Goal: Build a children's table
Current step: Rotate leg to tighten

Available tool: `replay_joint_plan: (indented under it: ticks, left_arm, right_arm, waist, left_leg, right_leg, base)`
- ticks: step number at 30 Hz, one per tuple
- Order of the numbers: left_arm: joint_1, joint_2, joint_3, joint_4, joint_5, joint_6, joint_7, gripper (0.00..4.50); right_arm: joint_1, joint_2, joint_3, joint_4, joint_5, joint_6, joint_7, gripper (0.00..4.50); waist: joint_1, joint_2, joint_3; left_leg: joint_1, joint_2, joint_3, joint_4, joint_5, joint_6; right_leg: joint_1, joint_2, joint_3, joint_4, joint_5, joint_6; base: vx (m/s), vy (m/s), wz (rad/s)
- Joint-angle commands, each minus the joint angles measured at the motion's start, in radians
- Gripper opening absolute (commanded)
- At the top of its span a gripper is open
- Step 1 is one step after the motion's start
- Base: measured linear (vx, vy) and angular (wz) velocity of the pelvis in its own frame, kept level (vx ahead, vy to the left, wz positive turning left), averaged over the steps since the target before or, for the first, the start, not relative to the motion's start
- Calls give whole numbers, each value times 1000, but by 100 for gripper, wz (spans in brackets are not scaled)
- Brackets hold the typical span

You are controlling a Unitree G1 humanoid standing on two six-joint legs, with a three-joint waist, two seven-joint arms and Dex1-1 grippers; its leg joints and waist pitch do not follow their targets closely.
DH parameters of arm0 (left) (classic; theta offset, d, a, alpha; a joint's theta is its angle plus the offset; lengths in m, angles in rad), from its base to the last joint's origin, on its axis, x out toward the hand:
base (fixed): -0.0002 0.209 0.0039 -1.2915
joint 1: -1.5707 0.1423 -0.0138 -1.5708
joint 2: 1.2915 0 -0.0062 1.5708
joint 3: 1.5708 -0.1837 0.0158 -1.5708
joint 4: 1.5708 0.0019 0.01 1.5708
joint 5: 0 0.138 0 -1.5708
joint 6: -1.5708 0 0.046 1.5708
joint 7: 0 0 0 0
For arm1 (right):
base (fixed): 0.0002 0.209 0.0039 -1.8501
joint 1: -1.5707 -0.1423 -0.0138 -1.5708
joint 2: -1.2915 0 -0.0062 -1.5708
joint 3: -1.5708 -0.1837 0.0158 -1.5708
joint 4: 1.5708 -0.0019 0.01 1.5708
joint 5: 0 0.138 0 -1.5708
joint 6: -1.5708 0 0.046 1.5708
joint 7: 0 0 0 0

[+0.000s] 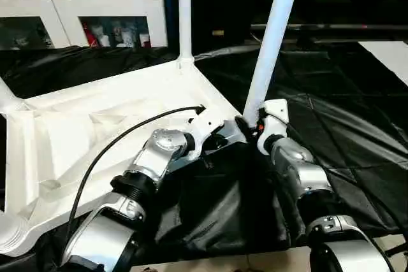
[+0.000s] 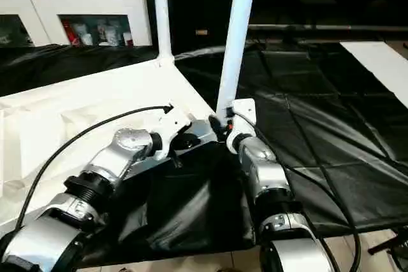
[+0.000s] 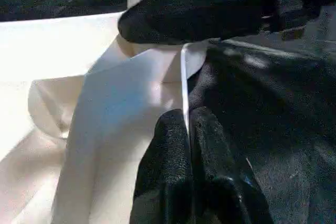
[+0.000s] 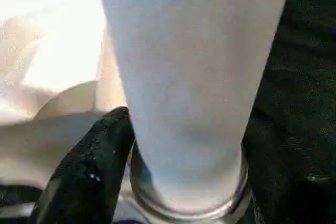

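Note:
The children's table lies upside down on a black cloth, its white ribbed top [image 1: 95,125] facing up. One white leg [image 1: 185,11] stands upright in the far corner socket. A second leg [image 1: 274,36] rises from the near right corner, leaning slightly right. My right gripper [image 1: 250,122] is opening around this leg just above the socket ring [image 4: 184,211], one black finger [image 4: 89,166] lying against the tube. My left gripper [image 3: 188,124] is shut on the thin rim [image 3: 184,77] of the top beside that corner. Further leg ends [image 1: 7,97] show at the left edge.
A white cabinet with glass doors [image 1: 83,4] stands at the back left. The black cloth [image 1: 344,125] spreads to the right, with a dark bar [image 1: 331,28] behind it and a white sheet [image 1: 392,55] at the far right. A black cable [image 1: 127,132] arcs over my left forearm.

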Motion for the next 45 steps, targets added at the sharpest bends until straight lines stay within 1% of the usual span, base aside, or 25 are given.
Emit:
replay_joint_plan:
  ticks: [1,4,5,6,7,10,11,12,14,15,19,20,22,24,25,28,29,33,36,38,39,40,42,44,45]
  left_arm:
    - [-1,-1,-28,5,-15,-28,-45,0]
    - [8,41,-29,-14,-27,-44,-121,0]
    - [13,65,-30,-24,-36,-60,-184,0]
    - [14,71,-31,-26,-39,-64,-202,0]
    - [16,79,-32,-31,-45,-72,-227,0]
    - [28,104,-33,-55,-78,-108,-330,0]
    - [33,119,-37,-66,-85,-108,-367,0]
    - [43,148,-49,-86,-102,-95,-436,0]
    - [47,162,-53,-97,-112,-83,-472,0]
    - [54,177,-59,-113,-127,-65,-525,0]
    - [62,203,-74,-132,-142,-42,-611,0]
    - [62,207,-75,-130,-142,-42,-624,0]
    - [63,213,-72,-127,-141,-45,-629,0]
    - [65,217,-71,-131,-141,-43,-626,0]
    - [66,219,-70,-133,-142,-41,-627,0]
    - [72,226,-69,-144,-147,-31,-628,0]
    - [74,228,-66,-149,-145,-33,-622,0]
    - [81,225,-55,-159,-141,-35,-580,0]
    - [83,206,-37,-144,-123,-35,-483,0]
    - [80,194,-27,-133,-117,-32,-439,0]
    - [76,181,-18,-121,-113,-32,-400,0]
    - [66,145,2,-93,-99,-27,-295,0]
    - [62,135,4,-86,-89,-23,-258,0]
    - [57,114,7,-77,-74,-9,-192,0]
    - [54,99,11,-68,-68,0,-152,0]
  right_arm:
    - [17,21,82,-3,12,17,131,359]
    - [39,-47,113,-60,32,13,301,359]
    - [55,-99,128,-103,51,10,409,359]
    - [59,-114,129,-116,58,12,438,359]
    - [65,-135,132,-131,66,13,481,359]
    - [85,-203,147,-178,79,7,612,359]
    - [93,-232,155,-195,82,-4,659,359]
    - [104,-275,167,-218,84,-13,730,359]
    - [110,-298,175,-235,92,-2,772,359]
    - [116,-324,185,-255,97,11,816,359]
    - [121,-356,195,-286,106,25,871,359]
    - [120,-359,195,-290,107,29,880,359]
    - [121,-359,201,-288,104,31,894,359]
    - [123,-357,209,-289,105,36,905,359]
    - [125,-356,212,-290,106,39,910,334]
    - [128,-356,222,-296,111,51,932,321]
    - [128,-354,224,-295,117,58,936,307]
    - [123,-330,220,-272,118,56,917,274]
    - [121,-277,198,-236,112,55,823,255]
    - [118,-251,184,-220,110,58,766,252]
    - [116,-230,173,-205,102,52,711,252]
    - [105,-165,146,-151,67,56,521,251]
    - [102,-140,138,-132,51,53,447,249]
    - [91,-93,116,-96,37,53,323,249]
    - [82,-64,99,-73,31,56,245,248]
  waist:
    - [1,-9,-41]
    - [5,-10,-45]
    - [12,5,-46]
    - [11,-1,-48]
    - [12,-4,-51]
    - [15,-3,-55]
    - [16,-7,-56]
    - [19,1,-56]
    - [23,-1,-58]
    - [25,4,-57]
    - [37,2,-52]
    - [39,3,-50]
    - [46,-5,-47]
    - [50,-8,-46]
    - [51,-8,-46]
    - [54,-10,-47]
    - [55,-15,-48]
    - [57,-15,-49]
    - [54,-5,-45]
    - [48,-5,-42]
    - [46,-8,-41]
    - [40,-7,-37]
    - [27,-8,-35]
    - [19,-6,-37]
    - [14,0,-34]
  left_leg:
    - [-8,9,-2,-72,-348,42]
    - [-8,13,2,-70,-300,53]
    - [-5,14,3,-69,-281,57]
    - [-5,15,6,-67,-269,65]
    - [-5,17,8,-63,-243,78]
    - [-10,18,8,-58,-172,104]
    - [-8,19,11,-53,-138,116]
    - [-9,21,11,-51,-114,125]
    - [-6,22,15,-46,-93,138]
    - [-4,22,16,-45,-97,146]
    - [3,27,19,-50,-156,133]
    - [4,27,20,-52,-178,118]
    - [5,28,20,-56,-212,91]
    - [2,26,18,-57,-213,72]
    - [2,26,18,-58,-213,69]
    - [1,25,18,-57,-198,69]
    - [1,26,18,-55,-185,71]
    - [-1,24,18,-52,-157,82]
    - [-1,23,17,-55,-185,67]
    - [3,20,17,-58,-233,45]
    - [4,18,14,-60,-261,34]
    - [4,17,14,-62,-277,23]
    - [5,13,7,-66,-313,-4]
    - [3,11,3,-66,-322,-3]
    - [6,12,2,-66,-332,-7]
  right_leg:
    - [35,-41,24,-96,-510,-96]
    - [39,-41,30,-85,-412,-133]
    - [40,-41,31,-78,-354,-156]
    - [43,-38,32,-78,-315,-166]
    - [45,-38,33,-65,-236,-201]
    - [55,-39,31,-51,-130,-248]
    - [55,-37,32,-43,-69,-269]
    - [56,-35,30,-35,-25,-289]
    - [57,-33,30,-27,37,-312]
    - [55,-33,30,-28,44,-319]
    - [52,-38,32,-35,-49,-311]
    - [49,-38,33,-39,-86,-303]
    - [48,-39,35,-45,-164,-279]
    - [48,-42,36,-47,-206,-254]
    - [48,-42,36,-48,-211,-249]
    - [49,-41,37,-45,-196,-246]
    - [49,-42,37,-43,-179,-247]
    - [49,-41,36,-37,-141,-257]
    - [48,-41,36,-43,-178,-251]
    - [43,-42,37,-53,-251,-231]
    - [44,-43,37,-60,-315,-211]
    - [38,-42,38,-64,-361,-193]
    - [36,-43,32,-73,-471,-152]
    - [36,-43,32,-80,-507,-129]
    - [28,-42,33,-83,-515,-125]
  base:
    - [0,0,0]
    - [0,0,0]
    - [0,0,0]
    - [0,0,0]
    - [52,-4,3]
    - [17,-1,1]
    - [0,0,0]
    - [56,18,-1]
    - [63,23,-1]
    - [51,17,-1]
    - [0,0,0]
    - [0,0,0]
    - [0,0,0]
    - [0,0,0]
    - [0,0,0]
    - [0,0,0]
    - [0,0,0]
    - [0,0,0]
    - [0,0,0]
    - [0,0,0]
    - [0,0,0]
    - [0,0,0]
    - [-26,-8,-2]
    - [-58,-14,-4]
    - [0,0,0]
